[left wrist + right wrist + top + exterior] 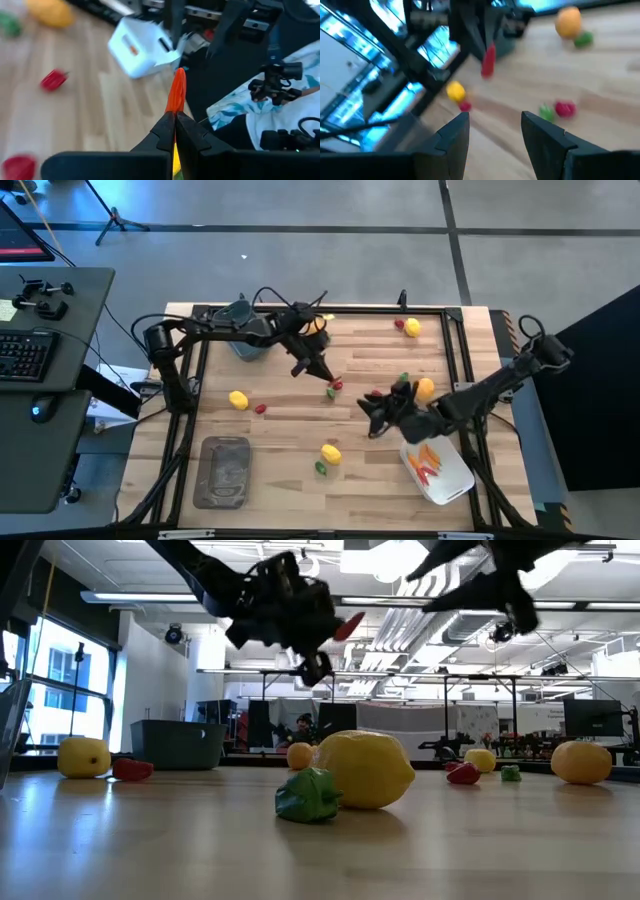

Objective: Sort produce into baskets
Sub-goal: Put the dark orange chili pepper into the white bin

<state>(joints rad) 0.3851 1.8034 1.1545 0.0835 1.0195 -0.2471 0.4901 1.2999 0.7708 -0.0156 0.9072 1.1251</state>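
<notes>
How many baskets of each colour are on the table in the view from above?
Blue-grey tub: 1
Grey tray: 1
White tub: 1
Total: 3 baskets

We see even, bright overhead light from ceiling strips (300, 600) glaring in the low view, soft short shadows under the lemon (366, 769) on the desk (320, 850), and both wrist views smeared by motion blur, their backgrounds out of focus.
</notes>
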